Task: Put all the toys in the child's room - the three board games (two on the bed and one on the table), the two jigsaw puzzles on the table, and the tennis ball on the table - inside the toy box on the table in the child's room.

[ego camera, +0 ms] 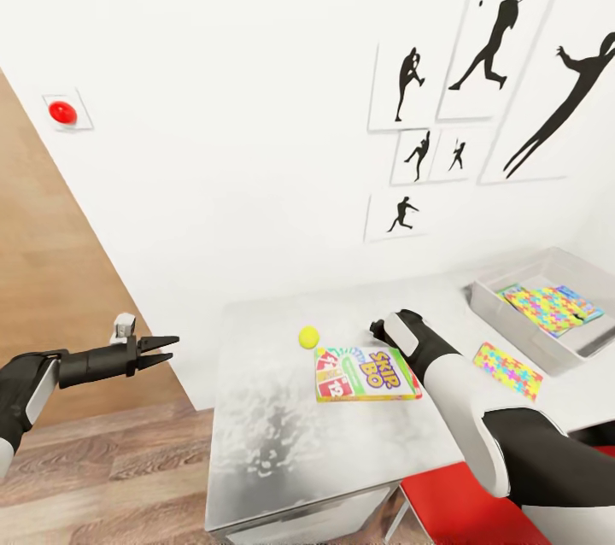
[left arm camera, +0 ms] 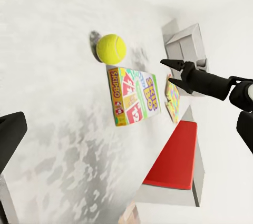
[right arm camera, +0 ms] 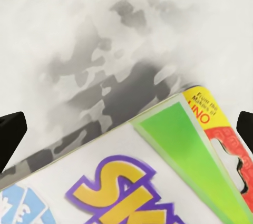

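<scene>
The SKIP-BO board game (ego camera: 367, 374) lies flat on the pale mottled table (ego camera: 273, 425), with the tennis ball (ego camera: 308, 336) just left of it. My right gripper (ego camera: 380, 328) hovers open over the box's far edge, and the box corner (right arm camera: 158, 182) shows between its fingers. One jigsaw puzzle (ego camera: 508, 370) rests on the table to the right. The grey toy box (ego camera: 512, 325) at the far right holds another puzzle (ego camera: 547, 308) and a blue game box (ego camera: 582, 302). My left gripper (ego camera: 162, 349) hangs open off the table's left side, looking at the ball (left arm camera: 110, 48) and the SKIP-BO box (left arm camera: 133, 96).
A red seat (ego camera: 478, 511) stands against the table's near right corner. Baseball silhouette pictures (ego camera: 487, 41) hang on the white wall behind. A red button (ego camera: 61, 111) sits on the wall at left, above wood-plank floor (ego camera: 111, 468).
</scene>
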You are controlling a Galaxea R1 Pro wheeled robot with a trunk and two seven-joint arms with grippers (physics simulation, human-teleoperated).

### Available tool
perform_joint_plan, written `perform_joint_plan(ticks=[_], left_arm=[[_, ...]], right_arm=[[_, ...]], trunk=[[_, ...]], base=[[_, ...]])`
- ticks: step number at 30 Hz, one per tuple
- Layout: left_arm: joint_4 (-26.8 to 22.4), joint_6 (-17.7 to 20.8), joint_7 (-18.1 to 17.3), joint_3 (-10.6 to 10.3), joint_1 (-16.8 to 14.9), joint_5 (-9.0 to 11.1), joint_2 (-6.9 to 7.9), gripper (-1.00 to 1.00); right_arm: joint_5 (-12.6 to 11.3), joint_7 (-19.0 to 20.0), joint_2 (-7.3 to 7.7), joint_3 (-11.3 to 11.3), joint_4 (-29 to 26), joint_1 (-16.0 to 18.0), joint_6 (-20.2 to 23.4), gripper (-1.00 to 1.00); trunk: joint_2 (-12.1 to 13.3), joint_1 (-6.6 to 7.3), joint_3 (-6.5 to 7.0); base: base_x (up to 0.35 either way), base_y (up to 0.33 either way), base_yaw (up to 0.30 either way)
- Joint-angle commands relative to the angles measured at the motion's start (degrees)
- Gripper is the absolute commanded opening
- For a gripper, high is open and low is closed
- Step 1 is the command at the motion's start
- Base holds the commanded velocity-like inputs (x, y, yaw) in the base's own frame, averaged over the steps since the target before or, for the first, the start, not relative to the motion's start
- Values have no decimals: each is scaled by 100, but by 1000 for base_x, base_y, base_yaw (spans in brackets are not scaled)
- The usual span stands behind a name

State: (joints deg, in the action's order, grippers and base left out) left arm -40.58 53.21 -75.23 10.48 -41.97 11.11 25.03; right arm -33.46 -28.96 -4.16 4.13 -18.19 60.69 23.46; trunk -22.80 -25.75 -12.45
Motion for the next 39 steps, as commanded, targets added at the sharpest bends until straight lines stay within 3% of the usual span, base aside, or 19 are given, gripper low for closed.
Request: perform_joint_plan(ticks=[1, 9, 39], left_arm=[[0, 49, -9, -1, -3, 14, 1, 100], [2, -233, -25, -2, -4, 22, 1, 100], [7, -267, -27, -2, -4, 23, 1, 100]], right_arm=[[-38, -39, 3, 44, -10, 4, 30, 100], [-38, -39, 3, 44, -10, 4, 28, 100], [-38, -33, 3, 44, -10, 3, 12, 100]], trunk=[[-12, -3, -21], [-12, -3, -97], [-12, -3, -324]], base=[[0, 0, 0], [0, 0, 0], [0, 0, 0]])
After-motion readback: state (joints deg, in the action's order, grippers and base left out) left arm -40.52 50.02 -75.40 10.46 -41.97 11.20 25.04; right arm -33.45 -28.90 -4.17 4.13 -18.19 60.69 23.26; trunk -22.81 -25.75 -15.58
